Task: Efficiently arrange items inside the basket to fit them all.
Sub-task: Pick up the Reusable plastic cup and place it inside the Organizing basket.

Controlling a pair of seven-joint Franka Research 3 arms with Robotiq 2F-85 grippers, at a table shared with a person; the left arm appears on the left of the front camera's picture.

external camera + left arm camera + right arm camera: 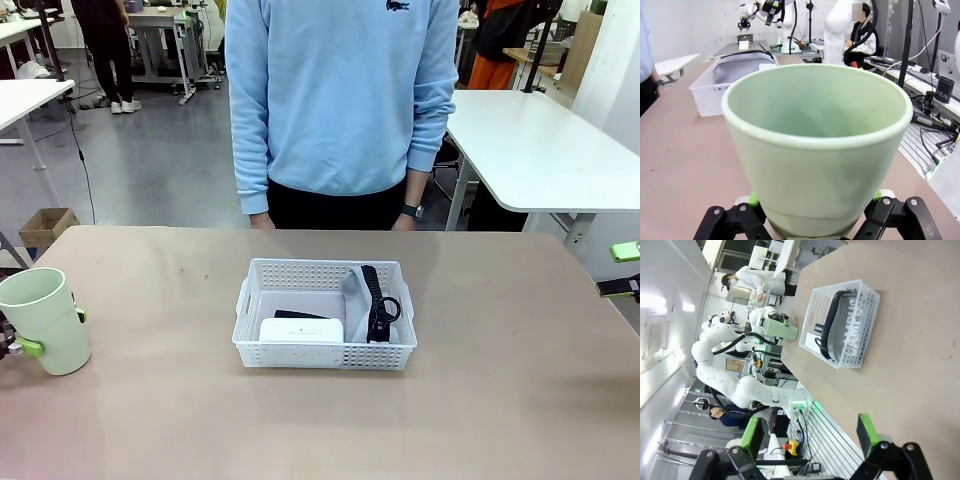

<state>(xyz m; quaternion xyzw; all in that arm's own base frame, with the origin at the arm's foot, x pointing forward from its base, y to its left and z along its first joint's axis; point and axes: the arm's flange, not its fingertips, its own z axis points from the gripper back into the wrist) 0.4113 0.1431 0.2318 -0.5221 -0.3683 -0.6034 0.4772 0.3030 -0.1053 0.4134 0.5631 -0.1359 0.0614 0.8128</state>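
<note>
Cup pinched in left claw (812,227), well short of a crowded basket.
Pale green cup (45,318) clamped, basket (325,355) far off, little space left inside; could jam on pouch (355,290). Right claw (810,437) spread, empty.

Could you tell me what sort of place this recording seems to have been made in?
Most likely a robotics lab or workshop. Behind the person, white work tables stand on a bare grey floor, the right wrist view shows other white robot arms at neighbouring benches, and the left gripper holds a pale green cup.
</note>
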